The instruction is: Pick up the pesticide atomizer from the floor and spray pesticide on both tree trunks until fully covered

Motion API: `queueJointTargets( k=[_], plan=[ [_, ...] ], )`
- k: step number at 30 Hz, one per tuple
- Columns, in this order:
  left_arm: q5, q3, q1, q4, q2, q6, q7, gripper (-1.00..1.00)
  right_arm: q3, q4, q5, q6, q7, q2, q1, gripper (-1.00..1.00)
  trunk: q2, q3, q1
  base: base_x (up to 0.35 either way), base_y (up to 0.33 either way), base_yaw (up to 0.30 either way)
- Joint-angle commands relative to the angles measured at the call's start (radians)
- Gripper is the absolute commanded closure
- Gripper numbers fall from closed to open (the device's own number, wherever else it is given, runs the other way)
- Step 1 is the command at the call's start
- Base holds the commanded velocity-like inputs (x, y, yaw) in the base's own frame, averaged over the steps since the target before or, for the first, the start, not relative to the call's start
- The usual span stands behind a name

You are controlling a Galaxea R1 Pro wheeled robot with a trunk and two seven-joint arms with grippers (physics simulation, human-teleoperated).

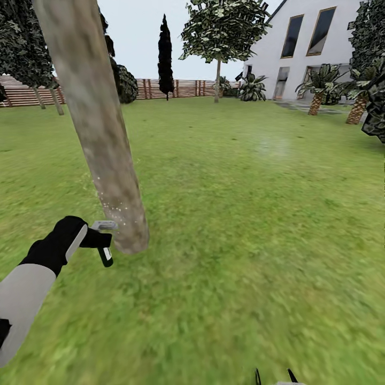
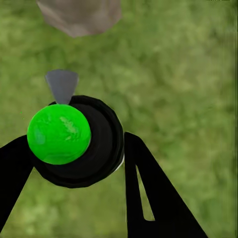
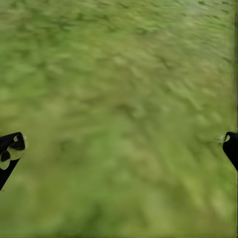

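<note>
Left gripper (image 1: 99,240) at near left, low over the lawn (image 1: 240,224), closed on the atomizer (image 1: 102,243); bottle hangs tilted below the fingers, grey spray head (image 1: 105,225) just beside the trunk (image 1: 99,133) base, a small gap showing between nozzle and bark; left wrist view has the bottle (image 2: 74,141) squeezed between both fingers (image 2: 148,198), its green end toward the camera, nozzle (image 2: 62,84) pointing at the trunk foot (image 2: 79,15); pesticide (image 1: 115,206) specks scattered over the lower trunk just above the spray head; upper trunk looks bare; trunk leans left toward its top, running out of the picture's top edge; right of the trunk, open grass all the way to the fence (image 1: 171,88) and house (image 1: 310,43); thin tree (image 1: 219,37) and palms (image 1: 321,88) far off; right gripper (image 3: 119,146) fingertips spread wide near the wrist picture's edges, grass between them, nothing held; its tips (image 1: 274,377) just show at the head view's near edge.
</note>
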Motion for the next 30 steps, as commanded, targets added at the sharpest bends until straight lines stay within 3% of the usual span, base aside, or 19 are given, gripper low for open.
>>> queueJointTargets(
  k=[1,9,20,26,30],
  plan=[
    [0.001,0.001,0.0,-0.001,-0.002,0.0,0.0,1.0,0.0,0.0,0.0,0.0,0.0,0.0,0.0,-1.0,0.0,0.0,0.0,0.0,-0.271,0.0],
    [-0.007,0.0,-0.006,-0.024,-0.015,0.001,0.002,1.0,0.0,0.0,0.0,0.001,0.0,0.001,0.0,-1.0,0.0,0.001,0.0,-0.027,-0.272,0.031],
    [-0.008,-0.001,-0.018,-0.026,-0.02,0.002,0.002,1.0,0.001,0.0,0.001,0.001,0.002,0.006,0.0,-1.0,0.0,0.006,0.0,0.03,-0.272,0.239],
    [-0.005,-0.001,-0.088,-0.024,-0.021,0.011,0.002,1.0,0.001,0.001,0.003,0.001,0.002,0.006,0.0,-1.0,0.0,0.006,0.0,0.167,-0.253,0.02],
    [-0.005,0.0,-0.093,-0.025,-0.02,0.012,0.002,1.0,0.001,0.002,0.003,0.001,0.002,0.006,0.0,-1.0,0.0,0.006,0.0,-0.158,-0.215,0.007]
  ],
)
